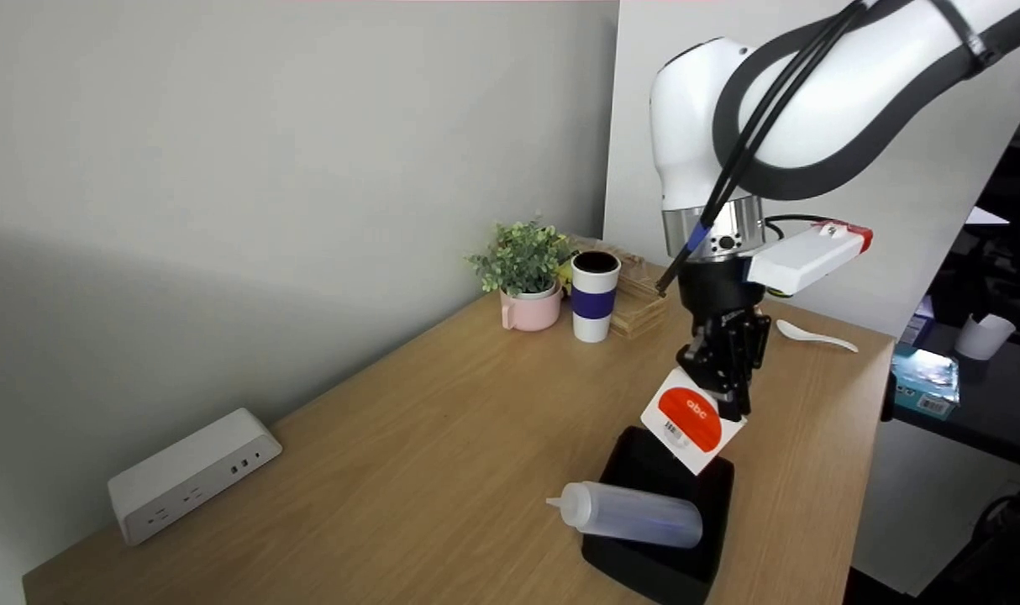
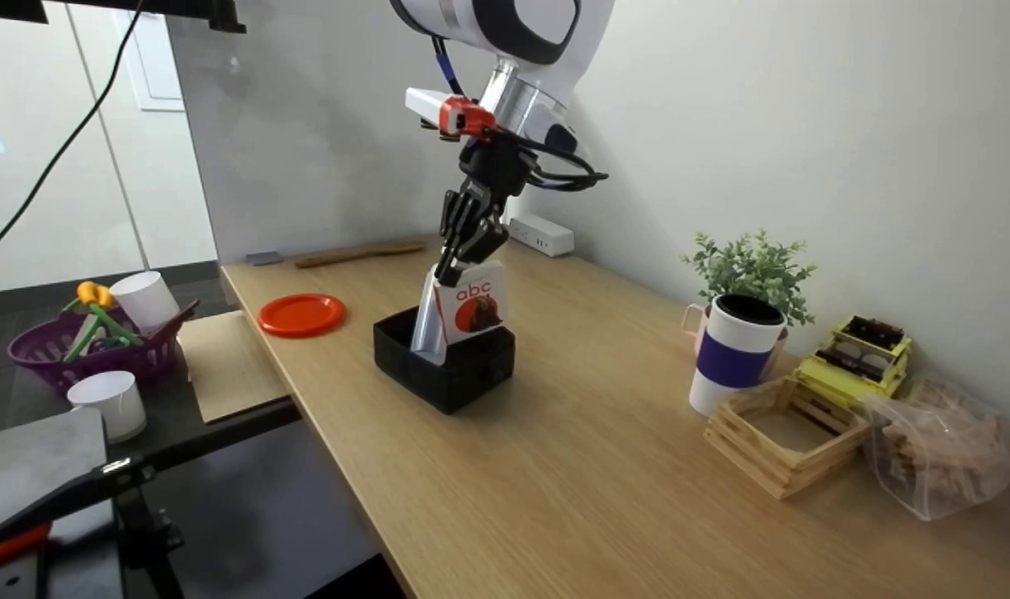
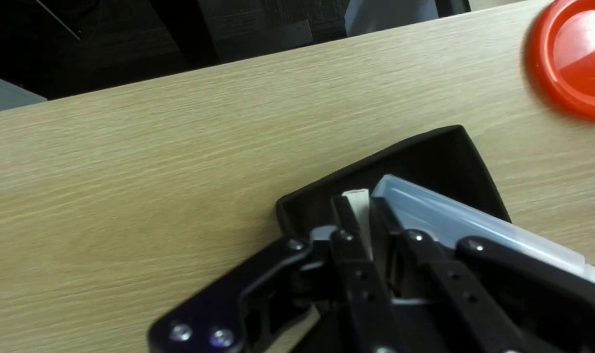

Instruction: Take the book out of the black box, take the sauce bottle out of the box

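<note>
White w/ a red circle, the book (image 1: 691,424) hangs tilted in the black claw (image 3: 360,203), which pinches it by an upper edge, a finger pressed to each face. Its low corner is over or in the box (image 2: 453,385); from here, can't tell if it touches bottom. Step in hand, I'd say: lifting the book out. What matters is the bottle (image 1: 636,512): in the wrist view it lies at 3–4 o'c from the claw, long axis approx 10 to 4, base in the box just beside the fingertips, cap end at 4 & out past the rim. The book's thin edge runs nearly 12 to 6, all but meeting the base; touching or not, can't tell. Prob. best: straight up first, then off to 9 o'c over the table (image 3: 131,196), else it could drag the bottle.
</note>
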Robot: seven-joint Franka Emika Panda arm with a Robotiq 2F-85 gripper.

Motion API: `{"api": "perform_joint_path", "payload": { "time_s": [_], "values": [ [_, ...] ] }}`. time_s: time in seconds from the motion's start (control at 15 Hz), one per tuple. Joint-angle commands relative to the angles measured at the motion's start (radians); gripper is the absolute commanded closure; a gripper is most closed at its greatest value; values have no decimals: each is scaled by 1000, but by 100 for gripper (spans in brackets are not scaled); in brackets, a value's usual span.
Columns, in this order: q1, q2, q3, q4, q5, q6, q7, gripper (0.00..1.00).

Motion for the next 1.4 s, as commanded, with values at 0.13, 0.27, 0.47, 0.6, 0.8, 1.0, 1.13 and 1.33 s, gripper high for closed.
{"api": "perform_joint_path", "payload": {
  "time_s": [0.13, 0.27, 0.47, 0.6, 0.8, 1.0, 1.13, 1.33],
  "values": [
    [-9, -125, -22, -138, -5, 79, 65, 97],
    [-22, -146, -32, -162, 2, 88, 65, 97],
    [-44, -161, -54, -188, 5, 98, 65, 97],
    [-59, -150, -72, -185, -4, 74, 69, 97],
    [-71, -106, -92, -153, -28, 5, 80, 97],
    [-80, -53, -92, -108, -33, -66, 48, 97],
    [-77, -8, -85, -65, -36, -119, 25, 97],
    [-63, 71, -66, 35, -60, -227, -23, 97]
  ]
}}
